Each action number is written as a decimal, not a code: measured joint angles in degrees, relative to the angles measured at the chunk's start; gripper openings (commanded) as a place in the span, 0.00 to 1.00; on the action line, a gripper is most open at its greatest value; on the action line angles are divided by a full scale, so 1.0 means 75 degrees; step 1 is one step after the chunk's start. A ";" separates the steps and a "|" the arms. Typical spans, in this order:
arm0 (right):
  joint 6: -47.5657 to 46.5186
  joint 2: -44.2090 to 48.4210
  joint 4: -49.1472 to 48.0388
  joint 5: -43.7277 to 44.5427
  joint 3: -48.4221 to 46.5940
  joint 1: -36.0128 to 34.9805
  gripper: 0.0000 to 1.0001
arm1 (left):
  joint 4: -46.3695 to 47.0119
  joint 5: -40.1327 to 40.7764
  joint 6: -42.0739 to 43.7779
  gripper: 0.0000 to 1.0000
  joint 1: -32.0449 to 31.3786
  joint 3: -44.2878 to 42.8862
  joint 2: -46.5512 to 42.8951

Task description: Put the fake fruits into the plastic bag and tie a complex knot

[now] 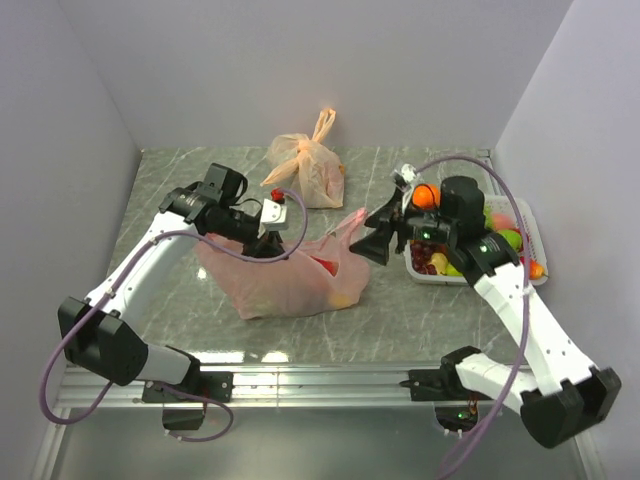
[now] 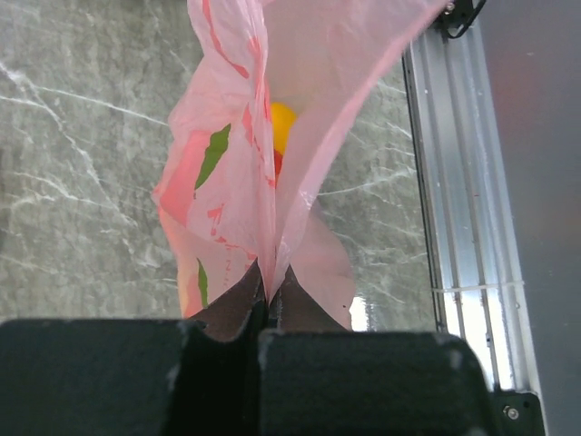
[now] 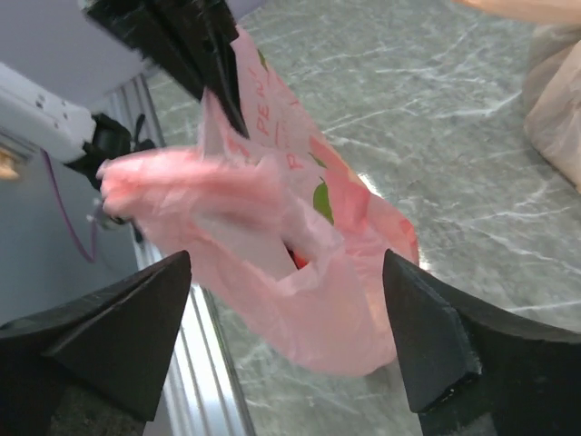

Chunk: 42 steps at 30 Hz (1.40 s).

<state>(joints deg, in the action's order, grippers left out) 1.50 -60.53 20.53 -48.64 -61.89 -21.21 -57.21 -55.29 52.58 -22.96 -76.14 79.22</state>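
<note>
1. A pink bag [image 1: 285, 285] slumps on the table just left of the tray [image 1: 538, 245], with yellow and red fruit [image 2: 283, 127] showing inside.
2. The left gripper [image 2: 263, 277], on the bag's side away from the tray, is clamped tight on the bag's rim.
3. The right gripper [image 1: 370, 238], just left of the tray, gapes wide and holds nothing.
4. A pale bag [image 1: 305, 170] stands farther back.
</note>
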 measured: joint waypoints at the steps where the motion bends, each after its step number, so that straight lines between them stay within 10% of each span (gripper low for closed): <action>1: -0.0111 0.0192 -0.0020 0.0003 0.0117 -0.0003 0.96 | -0.0050 -0.0017 0.0003 0.01 0.0003 -0.0009 0.0017; 22: -0.2579 0.0679 -0.1941 0.1454 0.1769 -0.1239 0.99 | -0.0609 -0.0245 0.0256 0.01 -0.0026 -0.0102 0.0061; 25: -0.2413 0.0577 -0.2320 0.1373 0.1766 -0.1239 0.76 | -0.0592 -0.0216 0.0230 0.01 -0.0108 -0.0102 0.0061; 29: -0.1958 0.0493 -0.2690 0.1317 0.1515 -0.1239 0.00 | -0.0277 -0.0087 0.0067 0.02 -0.0233 0.0000 0.0035; 42: 0.1131 -0.0702 -0.2460 0.1617 0.1250 -0.0408 0.00 | 0.1979 0.0965 0.0044 0.00 -0.0787 0.2127 -0.0799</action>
<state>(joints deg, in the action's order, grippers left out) 9.98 -65.80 2.09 -36.51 -52.51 -24.27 -42.37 -48.05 52.90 -28.86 -60.18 73.23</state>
